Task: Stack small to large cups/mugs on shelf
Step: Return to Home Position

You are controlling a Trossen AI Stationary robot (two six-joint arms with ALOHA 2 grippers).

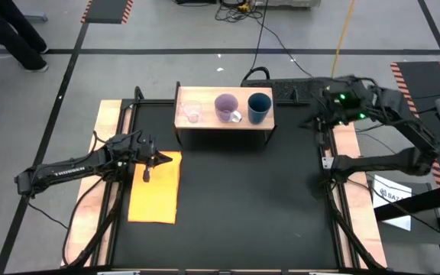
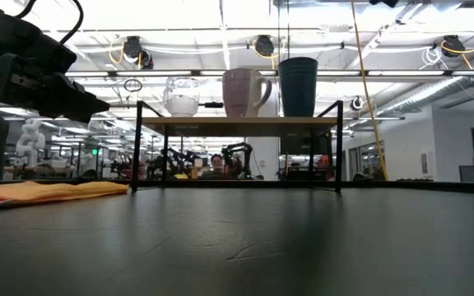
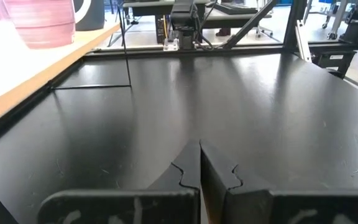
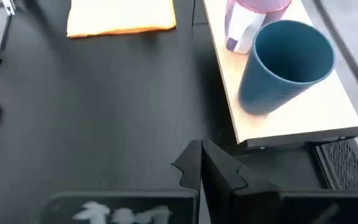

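The left jaws are pressed together above the far end of the orange mat. The right jaws, also together, hang at the table's right edge, near the shelf. On it stand in a row the clear glass cup, the purple mug and the teal-blue cup.

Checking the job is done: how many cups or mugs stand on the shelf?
3, in a row on the light-wood shelf: tiny clear glass cup at its left end, light purple mug in the middle, dark teal-blue cup at its right end. None seems hidden.
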